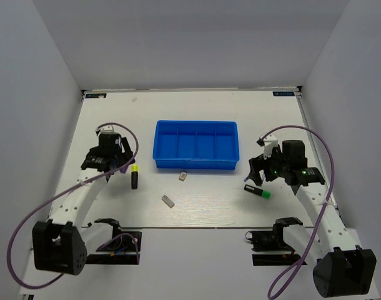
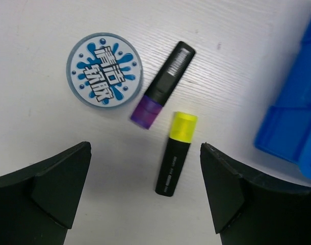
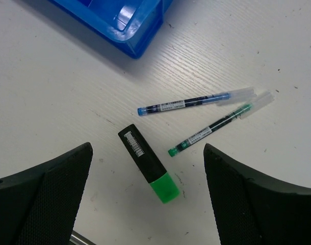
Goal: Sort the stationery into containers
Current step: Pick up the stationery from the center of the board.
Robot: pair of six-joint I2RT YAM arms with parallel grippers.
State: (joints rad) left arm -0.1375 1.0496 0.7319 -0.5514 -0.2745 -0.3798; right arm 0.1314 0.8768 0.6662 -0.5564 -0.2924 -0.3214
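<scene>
**Nothing sorted yet: both grippers open over crowded items**

The blue tray [image 1: 197, 165] sits at the middle of the table [image 1: 215, 212], and no item shows in its four compartments. All the stationery lies on the table around it.

The left gripper [image 2: 145, 168] hangs with its jaws spread wide and nothing between them. Under it lies a yellow-capped marker [image 2: 176, 154]. A purple-ended marker [image 2: 163, 85] is just beside that one's cap, and the round disc [image 2: 104, 69] is a little further off. The right gripper [image 3: 148, 149] is just as wide open and empty, above a green-ended marker [image 3: 148, 163]. A blue pen [image 3: 191, 103] and a green pen [image 3: 216, 124] lie close by. An eraser [image 1: 183, 176] lies just before the tray's front wall and a second eraser [image 1: 168, 200] nearer the arms.

The likely trouble is crowding. If the left jaws come down a little off line, they could nudge the purple-ended marker or push the yellow-capped one askew instead of pinching it. The green-ended marker lies slantwise to the right jaws, so closing on it as it lies may spin it or squeeze it out. The pens are thin and near each other, so a grab could catch both or slip off. The erasers are small enough to be missed or flicked away. Both arms reaching for the tray at once could also bump, and a high release could bounce an item into the wrong compartment.
</scene>
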